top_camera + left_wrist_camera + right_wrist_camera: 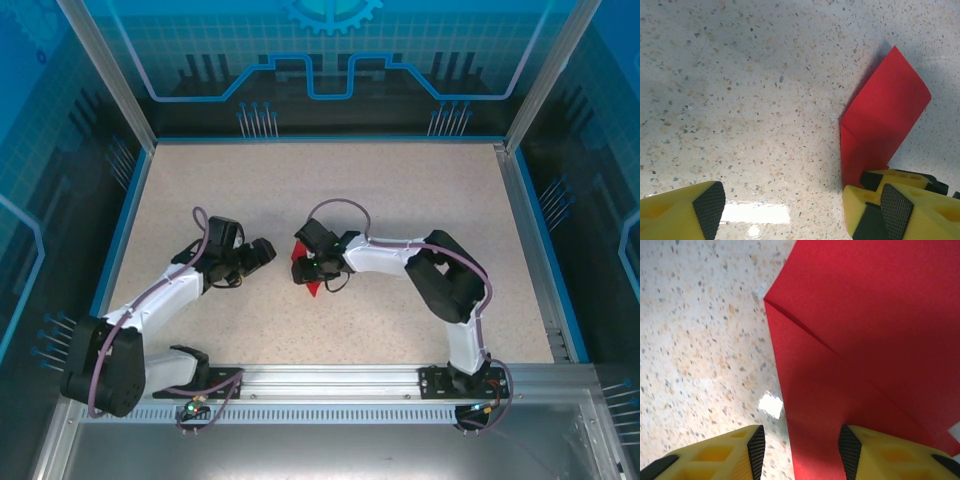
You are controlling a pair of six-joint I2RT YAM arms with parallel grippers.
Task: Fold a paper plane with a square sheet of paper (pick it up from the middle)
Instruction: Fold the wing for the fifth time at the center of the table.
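1 sheet of paper [880,115] — bright red, plain | folded, crease visible

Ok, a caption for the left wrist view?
Open left gripper over the speckled table, creased red sheet of paper beside its right finger.

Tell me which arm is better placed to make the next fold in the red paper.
Right, probably. The right end effector sits directly over the folded red paper, its open jaws straddling the paper's edge. The left end effector is open over bare table, with the paper off to one side.
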